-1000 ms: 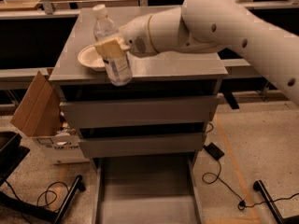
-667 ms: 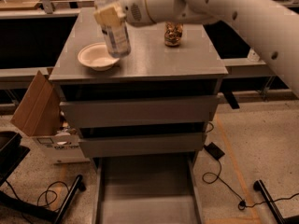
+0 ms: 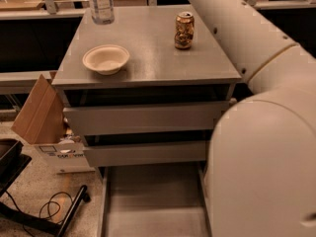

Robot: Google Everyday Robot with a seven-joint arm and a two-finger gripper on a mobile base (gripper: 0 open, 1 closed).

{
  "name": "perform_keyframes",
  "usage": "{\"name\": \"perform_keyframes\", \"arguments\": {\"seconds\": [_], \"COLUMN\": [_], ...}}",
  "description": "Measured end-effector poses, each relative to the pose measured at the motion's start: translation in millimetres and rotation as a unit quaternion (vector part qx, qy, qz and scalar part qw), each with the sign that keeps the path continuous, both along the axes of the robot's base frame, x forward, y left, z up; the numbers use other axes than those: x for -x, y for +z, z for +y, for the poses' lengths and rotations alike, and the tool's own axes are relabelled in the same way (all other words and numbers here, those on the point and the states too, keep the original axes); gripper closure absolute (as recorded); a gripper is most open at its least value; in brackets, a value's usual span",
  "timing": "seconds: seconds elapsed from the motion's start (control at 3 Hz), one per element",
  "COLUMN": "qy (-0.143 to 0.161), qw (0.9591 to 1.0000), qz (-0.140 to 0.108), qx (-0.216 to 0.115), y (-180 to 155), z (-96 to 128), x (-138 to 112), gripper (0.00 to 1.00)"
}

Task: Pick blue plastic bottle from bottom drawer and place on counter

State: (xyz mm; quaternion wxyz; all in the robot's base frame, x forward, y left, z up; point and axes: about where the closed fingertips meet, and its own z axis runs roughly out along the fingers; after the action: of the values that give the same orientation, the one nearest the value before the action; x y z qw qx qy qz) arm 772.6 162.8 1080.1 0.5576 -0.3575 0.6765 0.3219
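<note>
The blue plastic bottle (image 3: pixel 100 6) is upright at the far left corner of the bench (image 3: pixel 148 63), while the end effector is out of view past the far edge, so I cannot tell its grip.

The slim see-through plastic bottle (image 3: pixel 100 4) is at the far-left of the flat grey metal counter (image 3: pixel 148 58); the wide grey bottom drawer (image 3: pixel 153 201) is open; the gripper is out of view, so its hold on the bottle can't be told.

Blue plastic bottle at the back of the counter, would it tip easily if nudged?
Can't tell: the blue plastic bottle is slim, at the counter rear, and would tip easily only if nothing holds it. Clear plastic suggests light, perhaps squashy. The gripper is out of view, so whether it holds the bottle isn't clear.
</note>
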Motion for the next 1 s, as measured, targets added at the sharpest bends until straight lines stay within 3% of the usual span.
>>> {"name": "perform_keyframes", "arguments": {"seconds": [0.33,0.67,1.0], "qy": [-0.031,-0.057,-0.079], "qw": [0.9992,0.9977,0.9959], "qz": [-0.015,-0.034,-0.041], "qx": [-0.020,-0.009,0.013], "y": [1.1,-10.8,-34.6], "z": [29.6,51.1,58.4], "x": [-57.8,-98.2,-128.3], "gripper": [1.00,1.00,1.00]}}
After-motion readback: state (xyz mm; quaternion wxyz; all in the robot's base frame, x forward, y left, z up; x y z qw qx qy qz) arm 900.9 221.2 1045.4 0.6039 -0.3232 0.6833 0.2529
